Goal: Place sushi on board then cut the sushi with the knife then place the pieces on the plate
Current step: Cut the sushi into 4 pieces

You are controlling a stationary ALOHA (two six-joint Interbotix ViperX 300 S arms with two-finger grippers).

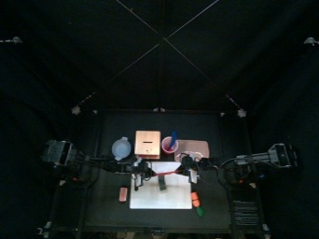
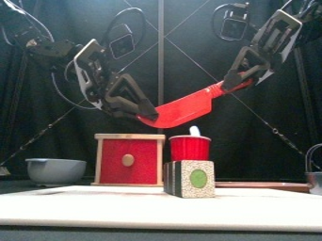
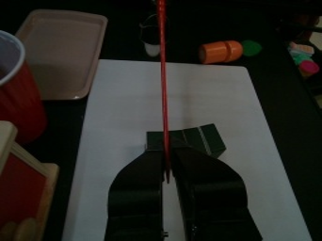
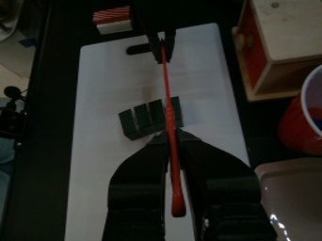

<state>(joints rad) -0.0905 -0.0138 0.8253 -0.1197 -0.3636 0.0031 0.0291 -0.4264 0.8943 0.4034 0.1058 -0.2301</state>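
A red toy knife hangs in the air above the white cutting board, held at both ends. My left gripper is shut on its lower end and my right gripper on its higher end. The left wrist view shows the knife edge-on, running out from the left gripper. In the right wrist view the knife reaches from the right gripper to the other gripper. The dark green sushi roll lies on the board below the knife.
A red cup, a wooden box with a red drawer front and a blue-grey bowl stand behind the board. The pink tray lies at the back right. An orange toy carrot with a green top lies beside the board.
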